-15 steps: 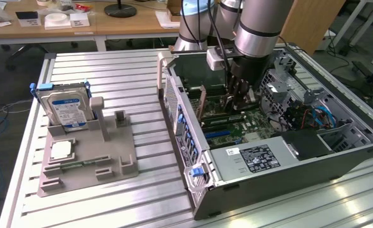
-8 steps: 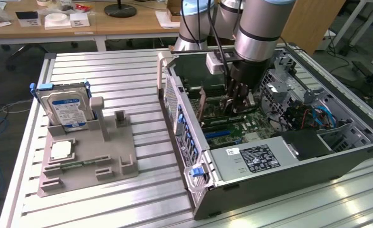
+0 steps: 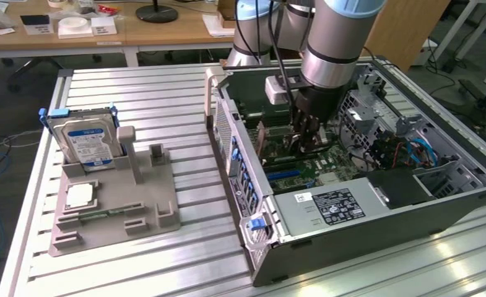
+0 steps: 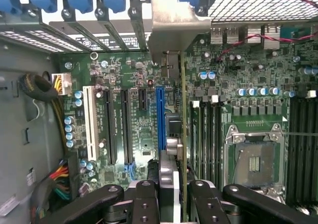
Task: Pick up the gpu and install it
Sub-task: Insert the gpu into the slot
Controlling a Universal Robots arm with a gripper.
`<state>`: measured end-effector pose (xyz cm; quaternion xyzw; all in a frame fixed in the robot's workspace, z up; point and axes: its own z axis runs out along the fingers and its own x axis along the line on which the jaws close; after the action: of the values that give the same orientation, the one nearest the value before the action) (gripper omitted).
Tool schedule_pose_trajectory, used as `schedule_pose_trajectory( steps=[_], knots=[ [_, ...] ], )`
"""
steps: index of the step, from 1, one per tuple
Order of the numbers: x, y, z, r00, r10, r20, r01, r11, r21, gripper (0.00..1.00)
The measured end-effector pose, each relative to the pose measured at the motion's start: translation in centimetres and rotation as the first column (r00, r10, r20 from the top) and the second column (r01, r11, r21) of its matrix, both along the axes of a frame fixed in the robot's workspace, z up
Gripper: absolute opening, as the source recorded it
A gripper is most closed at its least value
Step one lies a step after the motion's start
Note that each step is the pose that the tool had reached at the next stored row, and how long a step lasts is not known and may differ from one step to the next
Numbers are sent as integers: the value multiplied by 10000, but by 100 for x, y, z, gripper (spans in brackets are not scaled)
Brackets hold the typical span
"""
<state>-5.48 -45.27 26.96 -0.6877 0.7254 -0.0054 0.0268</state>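
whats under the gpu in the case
The green motherboard, its long blue slot beside the thin green gpu card with silver bracket in the gripper. The strip right beneath is hidden.

Silver-grey tubular arm [image 3: 332, 52] with black bands — black end effector [image 4: 181, 180], round screws along its linkages.

Hard drive [image 3: 84, 142] upright in grey holder [image 3: 156, 210]; processor chip [image 3: 78, 195] flat alongside.

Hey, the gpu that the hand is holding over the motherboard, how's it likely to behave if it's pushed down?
Probably stiff: the gpu runs straight, edge-on, from the hand to its metal bracket. Likely light for its size, being so thin. Pinched only across its thin faces, it may tilt sideways under a push.
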Motion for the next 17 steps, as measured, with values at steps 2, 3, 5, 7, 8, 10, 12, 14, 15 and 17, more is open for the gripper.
schedule_pose_trajectory(
  steps=[2,3,5,7,8,10,12,14,15,17],
  knots=[
    [-8,-1,-30,10000,1,-1,-1,10000,-2,28],
    [-8,-5,-46,10000,3,-1,-3,10000,-2,28],
    [-9,-26,-69,10000,2,-2,-2,10000,-2,28],
    [-13,-40,-83,10000,-1,0,1,10000,0,28],
    [-23,-40,-87,10000,-1,0,1,10000,-1,28],
    [-36,-40,-98,10000,1,-1,-1,10000,0,28],
    [-37,-43,-122,10000,2,-1,-2,10000,-2,28],
    [-38,-49,-144,10000,1,-2,-1,10000,-3,28],
    [-45,-49,-154,10000,0,0,0,10000,-1,28],
    [-56,-50,-181,10000,2,-1,-2,10000,-1,28]
  ],
)
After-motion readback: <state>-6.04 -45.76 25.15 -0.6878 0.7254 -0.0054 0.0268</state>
